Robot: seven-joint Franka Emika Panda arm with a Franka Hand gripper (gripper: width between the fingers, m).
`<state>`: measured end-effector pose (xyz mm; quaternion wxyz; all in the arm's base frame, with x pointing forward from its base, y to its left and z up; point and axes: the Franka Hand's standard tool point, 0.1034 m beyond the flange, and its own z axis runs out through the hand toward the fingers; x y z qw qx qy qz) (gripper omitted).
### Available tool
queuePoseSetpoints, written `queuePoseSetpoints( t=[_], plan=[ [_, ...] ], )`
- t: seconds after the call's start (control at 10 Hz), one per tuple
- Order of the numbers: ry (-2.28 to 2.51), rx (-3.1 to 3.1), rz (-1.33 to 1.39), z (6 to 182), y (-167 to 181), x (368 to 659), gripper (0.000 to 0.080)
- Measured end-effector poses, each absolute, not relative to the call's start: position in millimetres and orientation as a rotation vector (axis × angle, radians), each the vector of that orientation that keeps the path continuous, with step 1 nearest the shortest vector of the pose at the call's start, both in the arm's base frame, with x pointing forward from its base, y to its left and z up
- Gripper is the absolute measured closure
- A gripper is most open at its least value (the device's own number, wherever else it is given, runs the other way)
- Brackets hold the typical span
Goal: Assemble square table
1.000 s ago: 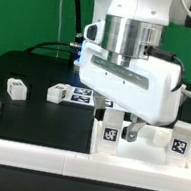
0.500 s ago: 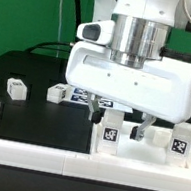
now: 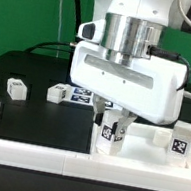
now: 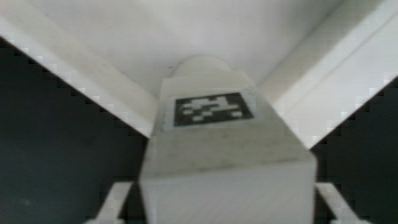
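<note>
Green backdrop; black bench (image 3: 38, 119). Item: small white plastic block leg (image 3: 111, 135), black-and-white tag on its face, upright near the front, apparently seated on the large flat white plastic square slab (image 3: 150, 154) behind the long white L-shaped rail (image 3: 32, 155). Pincer (image 3: 114, 121): jaws drawn in against the leg's two sides, seemingly clamped on it. Further stock: second upright leg (image 3: 180, 140) at the exterior view's right; loose leg (image 3: 17, 88); another loose leg (image 3: 57, 93); marker board (image 3: 81, 94). Handling, judged: light, rigid, smooth, liable to slip or twist; hold on opposite flat sides, well up. Change from half a second ago: hand was broadside, jaws spread wide of the leg; now turned and closed. Gripped leg turned; other parts unmoved.
</note>
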<state>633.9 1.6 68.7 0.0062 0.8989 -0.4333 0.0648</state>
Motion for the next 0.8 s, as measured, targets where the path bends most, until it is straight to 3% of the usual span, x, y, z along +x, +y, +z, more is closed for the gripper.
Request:
queuePoseSetpoints(
  t=[0.5, 0.8],
  plan=[
    [-2.279, 2.270, 0.098, 66.2, -7.6, 626.8, 0.0506],
    [-2.564, 2.002, 0.038, 65.2, -6.6, 623.0, 0.0506]
  ],
)
